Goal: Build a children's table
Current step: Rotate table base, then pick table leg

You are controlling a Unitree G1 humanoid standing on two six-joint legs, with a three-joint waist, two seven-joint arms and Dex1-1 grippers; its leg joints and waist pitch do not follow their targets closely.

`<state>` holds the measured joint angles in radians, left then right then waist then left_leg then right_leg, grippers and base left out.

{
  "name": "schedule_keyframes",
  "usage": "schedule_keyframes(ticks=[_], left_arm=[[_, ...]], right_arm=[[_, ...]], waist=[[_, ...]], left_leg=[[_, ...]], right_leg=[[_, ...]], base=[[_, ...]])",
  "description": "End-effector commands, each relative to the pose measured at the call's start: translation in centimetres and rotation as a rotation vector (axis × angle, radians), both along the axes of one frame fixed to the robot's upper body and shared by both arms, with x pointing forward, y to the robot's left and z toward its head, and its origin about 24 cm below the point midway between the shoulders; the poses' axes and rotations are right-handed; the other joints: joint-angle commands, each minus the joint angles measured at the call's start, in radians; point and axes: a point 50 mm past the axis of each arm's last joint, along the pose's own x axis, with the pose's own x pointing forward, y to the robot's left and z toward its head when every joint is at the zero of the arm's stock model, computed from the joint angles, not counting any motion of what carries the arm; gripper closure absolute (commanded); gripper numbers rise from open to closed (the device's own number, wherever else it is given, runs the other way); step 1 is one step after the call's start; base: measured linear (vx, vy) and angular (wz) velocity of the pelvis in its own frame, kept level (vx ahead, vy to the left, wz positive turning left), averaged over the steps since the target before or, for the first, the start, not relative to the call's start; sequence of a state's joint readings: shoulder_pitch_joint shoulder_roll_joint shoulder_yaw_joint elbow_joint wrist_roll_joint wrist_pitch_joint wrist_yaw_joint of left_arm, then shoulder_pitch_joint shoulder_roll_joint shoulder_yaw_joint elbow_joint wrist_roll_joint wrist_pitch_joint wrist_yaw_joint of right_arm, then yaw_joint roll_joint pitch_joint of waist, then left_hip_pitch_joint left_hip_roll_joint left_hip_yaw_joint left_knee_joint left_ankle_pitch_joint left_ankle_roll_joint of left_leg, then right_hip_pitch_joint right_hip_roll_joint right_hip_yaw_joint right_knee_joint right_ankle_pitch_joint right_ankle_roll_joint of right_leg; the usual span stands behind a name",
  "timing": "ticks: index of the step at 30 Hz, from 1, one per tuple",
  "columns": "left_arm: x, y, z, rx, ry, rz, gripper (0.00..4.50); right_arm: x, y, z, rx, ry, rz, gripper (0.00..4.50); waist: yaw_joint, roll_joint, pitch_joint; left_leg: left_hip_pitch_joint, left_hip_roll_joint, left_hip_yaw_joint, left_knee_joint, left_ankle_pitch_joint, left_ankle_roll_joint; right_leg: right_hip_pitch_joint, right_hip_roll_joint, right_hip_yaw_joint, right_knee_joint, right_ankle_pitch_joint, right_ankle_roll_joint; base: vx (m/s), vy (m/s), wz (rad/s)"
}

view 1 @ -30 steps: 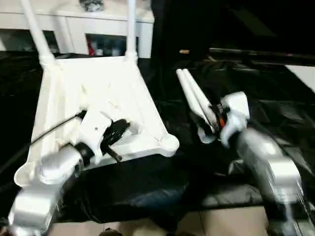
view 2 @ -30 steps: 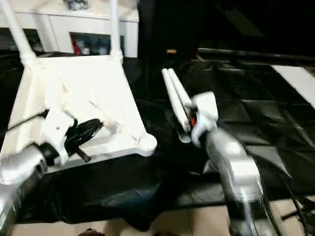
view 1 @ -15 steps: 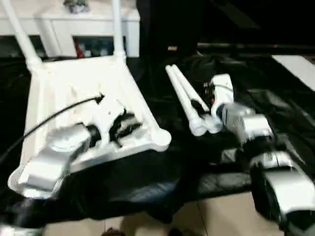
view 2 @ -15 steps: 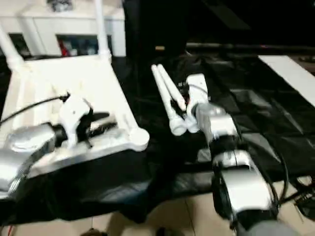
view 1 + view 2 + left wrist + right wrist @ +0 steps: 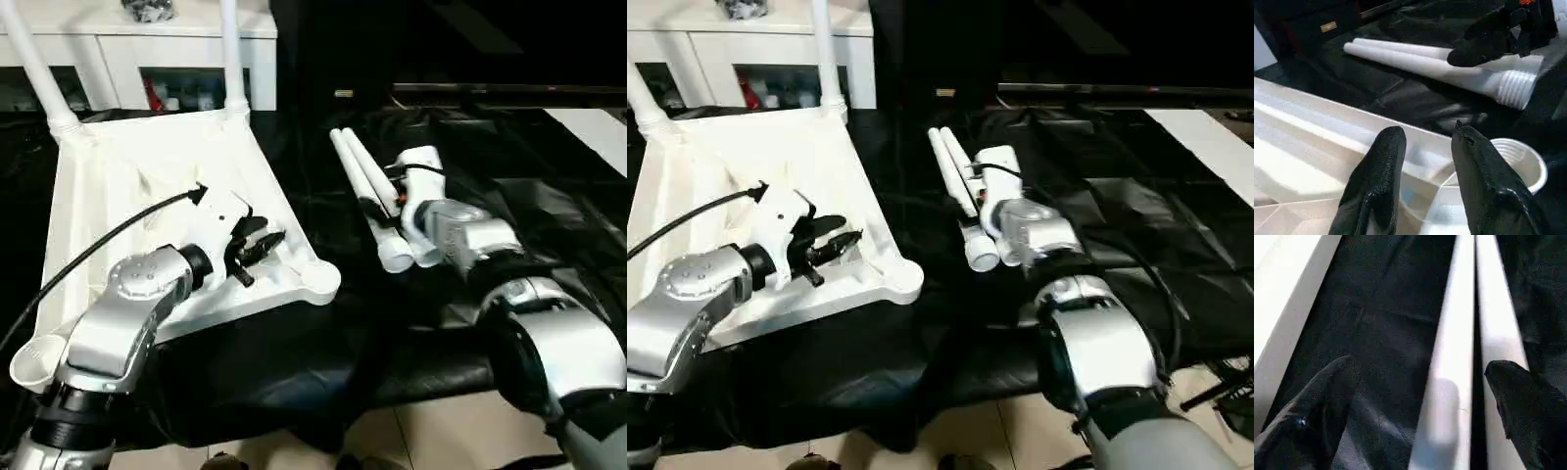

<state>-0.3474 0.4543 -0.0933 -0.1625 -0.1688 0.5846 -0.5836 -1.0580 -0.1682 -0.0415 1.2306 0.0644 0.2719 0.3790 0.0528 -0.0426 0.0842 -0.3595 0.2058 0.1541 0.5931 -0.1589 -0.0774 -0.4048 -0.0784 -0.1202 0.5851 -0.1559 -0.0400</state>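
Note:
The white table top (image 5: 147, 176) lies upside down on the black sheet, ribs showing. Two legs (image 5: 231, 54) stand upright in its far corner sockets. The near right socket (image 5: 318, 281) is empty. My left gripper (image 5: 257, 245) hovers open over the underside just beside that socket (image 5: 1520, 161), nothing between its fingers (image 5: 1378, 166). Two loose legs (image 5: 367, 191) lie side by side to the right of the top. My right gripper (image 5: 1420, 363) is open low over them, its fingers (image 5: 1523, 391) spread either side of the pair (image 5: 1449, 357).
A white cabinet (image 5: 147, 39) stands behind the table top. Crumpled black sheet (image 5: 549, 196) covers the work surface out to the right. A black cable (image 5: 98, 245) runs across the top to my left wrist. Tiled floor (image 5: 431, 431) shows at the near edge.
The view has shifted. My right gripper has swung left from beside the loose legs to straddle them near their threaded ends. My left gripper has edged toward the near right socket.

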Motion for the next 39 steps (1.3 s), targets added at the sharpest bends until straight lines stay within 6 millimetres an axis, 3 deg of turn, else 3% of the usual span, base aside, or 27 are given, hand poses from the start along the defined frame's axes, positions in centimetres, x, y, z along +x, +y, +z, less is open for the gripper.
schedule_keyframes(ticks=[1, 6, 7, 10, 13, 15, 19, 25, 32, 39], left_arm=[[-0.3, 0.3, 0.5, 0.019, -0.01, 0.001, 2.68], [-1.3, 0.8, 0.7, 0.031, 0.015, -0.02, 2.68], [-1.3, 0.9, 0.7, 0.032, 0.018, -0.02, 2.68], [-1.8, 1.1, 0.6, 0.044, 0.031, -0.025, 2.68], [-2.0, 1.2, 0.6, 0.05, 0.04, -0.032, 2.68], [-2.1, 1.3, 0.7, 0.056, 0.046, -0.036, 2.68], [-2.2, 1.4, 0.7, 0.062, 0.048, -0.039, 2.68], [-2.4, 1.3, 0.8, 0.059, 0.056, -0.052, 2.68], [-2.7, 0.6, 0.8, 0.043, 0.071, -0.106, 2.68], [-3.4, 0.0, 0.8, 0.034, 0.088, -0.173, 2.68]], right_arm=[[0.1, 0.1, 0.1, -0.022, 0.008, 0.003, 0.0], [0.1, 0.2, -0.2, -0.047, 0.008, -0.043, 0.0], [0.1, 0.3, -0.1, -0.04, 0.007, -0.043, 0.0], [0.2, 0.5, -0.1, -0.038, 0.004, -0.049, 0.0], [0.1, 0.6, -0.3, -0.036, 0.007, -0.052, 0.0], [0.1, 0.6, -0.4, -0.045, 0.014, -0.056, 0.0], [0.1, 0.7, -0.3, -0.036, 0.011, -0.06, 0.0], [0.4, 0.3, 0.2, -0.03, -0.031, -0.099, 0.0], [0.0, -0.1, -0.7, -0.053, 0.034, -0.117, 0.0], [-0.7, -0.5, -2.2, -0.07, 0.133, -0.146, 0.0]], waist=[[0.007, 0.009, -0.079], [0.021, -0.005, -0.082], [0.027, -0.004, -0.085], [0.039, -0.001, -0.09], [0.041, -0.001, -0.093], [0.04, 0.0, -0.09], [0.038, -0.001, -0.085], [0.037, -0.004, -0.082], [0.036, -0.005, -0.083], [0.037, -0.008, -0.085]], left_leg=[[0.013, 0.022, 0.0, -0.071, -0.364, -0.027], [0.011, 0.02, 0.009, -0.064, -0.305, -0.028], [0.012, 0.02, 0.013, -0.061, -0.287, -0.026], [-0.004, 0.02, 0.016, -0.059, -0.203, -0.018], [-0.009, 0.019, 0.016, -0.056, -0.174, -0.019], [-0.009, 0.019, 0.017, -0.057, -0.185, -0.019], [-0.005, 0.019, 0.015, -0.059, -0.258, -0.037], [-0.003, 0.018, 0.013, -0.059, -0.296, -0.048], [-0.007, 0.016, 0.013, -0.057, -0.293, -0.047], [-0.008, 0.018, 0.014, -0.057, -0.276, -0.05]], right_leg=[[0.042, -0.071, 0.056, -0.06, -0.37, -0.151], [0.037, -0.071, 0.066, -0.046, -0.349, -0.16], [0.034, -0.07, 0.07, -0.041, -0.334, -0.159], [0.042, -0.065, 0.073, -0.021, -0.227, -0.17], [0.045, -0.062, 0.072, -0.012, -0.177, -0.175], [0.041, -0.059, 0.072, -0.015, -0.182, -0.176], [0.037, -0.061, 0.073, -0.027, -0.302, -0.143], [0.031, -0.062, 0.073, -0.034, -0.379, -0.112], [0.032, -0.061, 0.073, -0.035, -0.386, -0.099], [0.033, -0.059, 0.073, -0.028, -0.341, -0.118]], base=[[0.0, 0.0, 0.0], [0.0, 0.0, 0.0], [0.0, 0.0, 0.0], [0.0, 0.0, 0.0], [0.0, 0.0, 0.0], [0.0, 0.0, 0.0], [0.0, 0.0, 0.0], [0.0, 0.0, 0.0], [0.0, 0.0, 0.0], [0.0, 0.0, 0.0]])
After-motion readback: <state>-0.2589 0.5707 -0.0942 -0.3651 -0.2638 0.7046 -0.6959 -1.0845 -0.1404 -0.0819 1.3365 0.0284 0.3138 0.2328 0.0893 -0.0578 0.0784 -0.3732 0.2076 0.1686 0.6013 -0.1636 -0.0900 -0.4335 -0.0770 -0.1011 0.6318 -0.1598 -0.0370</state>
